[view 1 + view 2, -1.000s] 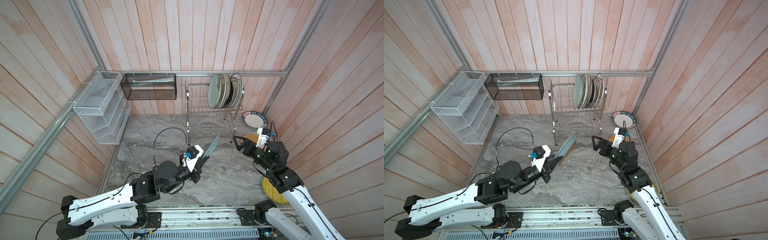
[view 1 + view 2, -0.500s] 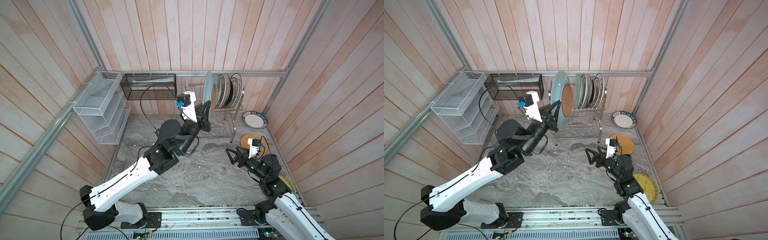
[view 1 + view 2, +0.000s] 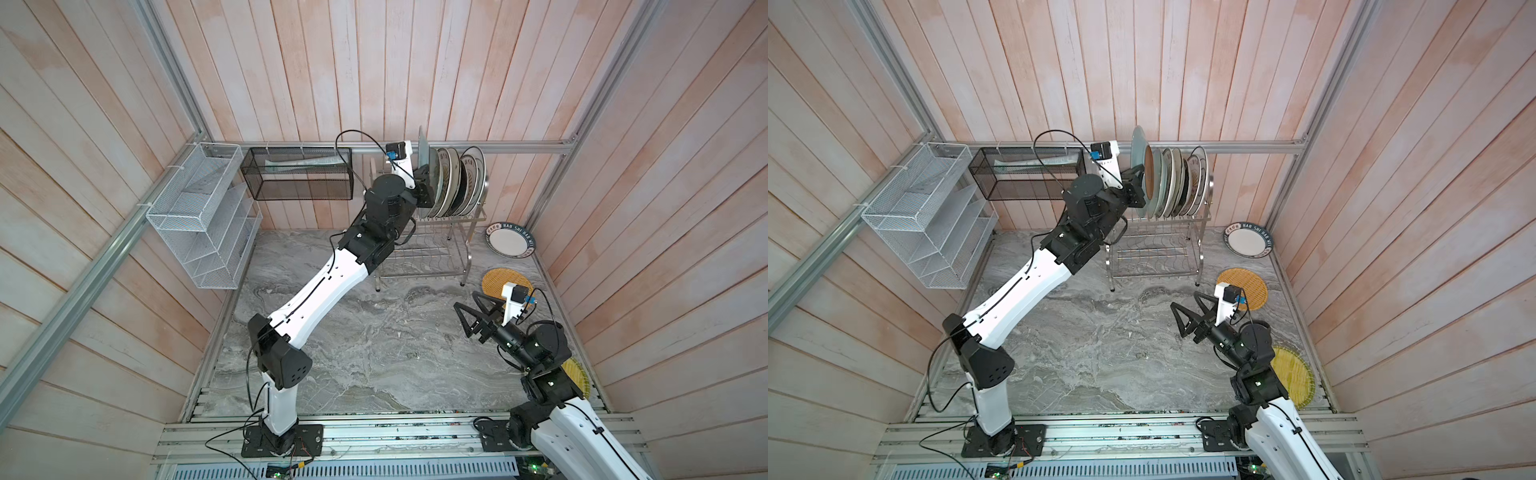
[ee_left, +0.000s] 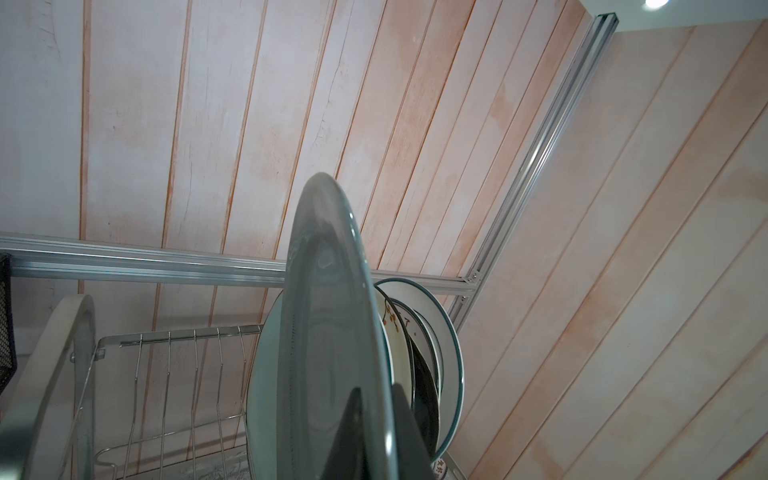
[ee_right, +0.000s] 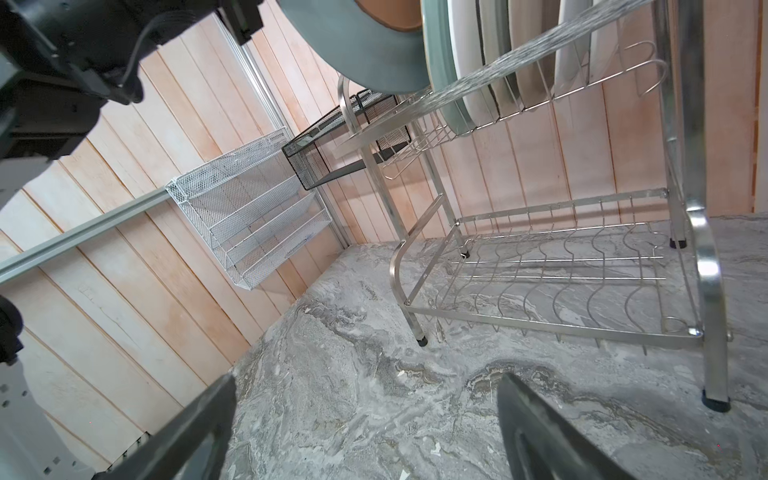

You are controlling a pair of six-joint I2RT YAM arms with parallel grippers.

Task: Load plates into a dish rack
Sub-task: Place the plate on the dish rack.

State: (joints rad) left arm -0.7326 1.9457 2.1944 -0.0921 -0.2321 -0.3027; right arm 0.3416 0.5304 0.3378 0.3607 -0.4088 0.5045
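Since the earlier frame: left arm has swung up from over the table (image 3: 1100,357) to the top tier of the dish rack (image 3: 1154,249); right arm has pulled back towards its base.

- Left claw (image 3: 1138,185): pinching the near rim of the grey-blue plate (image 3: 1138,153), one finger on each face.
- The plate stands on edge in the claw, upright, rising higher than the racked plates (image 3: 1177,183) just beyond it. Nearest of those is pale green. Cannot tell whether its bottom edge is in a slot.
- Right claw (image 3: 1185,305): spread wide, holding nothing, above bare table, well apart from the rack.
- Woven orange plate (image 3: 1246,286) lies flat just beside the right claw; white plate (image 3: 1248,241) farther past it; yellow plate (image 3: 1293,374) behind, partly under the arm.
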